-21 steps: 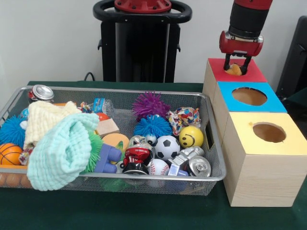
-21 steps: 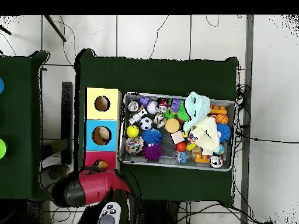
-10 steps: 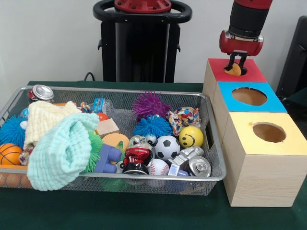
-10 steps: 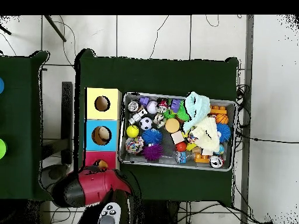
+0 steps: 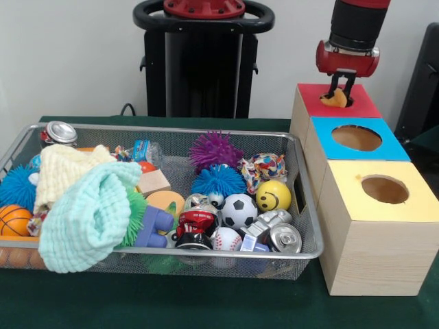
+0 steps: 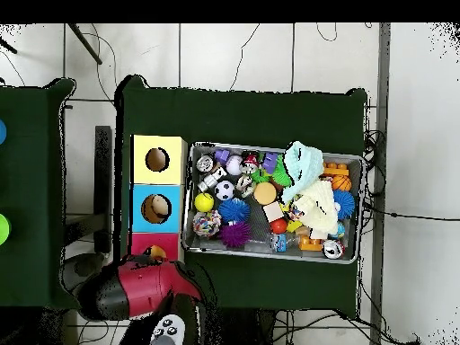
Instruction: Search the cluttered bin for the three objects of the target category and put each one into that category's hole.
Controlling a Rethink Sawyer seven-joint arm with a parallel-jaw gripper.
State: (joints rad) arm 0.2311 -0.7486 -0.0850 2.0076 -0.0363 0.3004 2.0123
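The pincer (image 5: 339,88) is seen above the red box (image 5: 360,103), at about 1 o'clock in the front view, with its two dark fingers closed on a small orange object (image 5: 335,99). That object is held right at the mouth of the red box's hole; whether it touches the rim cannot be told. The red box is lined up with a blue box (image 5: 357,139) and a yellow box (image 5: 384,192), each with a round hole on top, and the row is set just beside the wire bin (image 5: 302,205) on the green counter (image 5: 206,301).

The bin is crowded. A mint cloth (image 5: 89,212) and a cream cloth (image 5: 65,171) are piled at its 9 o'clock side. A purple spiky ball (image 5: 216,151) and a blue spiky ball (image 5: 218,181) are found near the middle, with a yellow smiley ball (image 5: 273,195), a soccer ball (image 5: 239,210) and a can (image 5: 284,237) toward 4 o'clock.

In the overhead view the red arm (image 6: 135,287) is seen at 7 o'clock, reaching over the red box.
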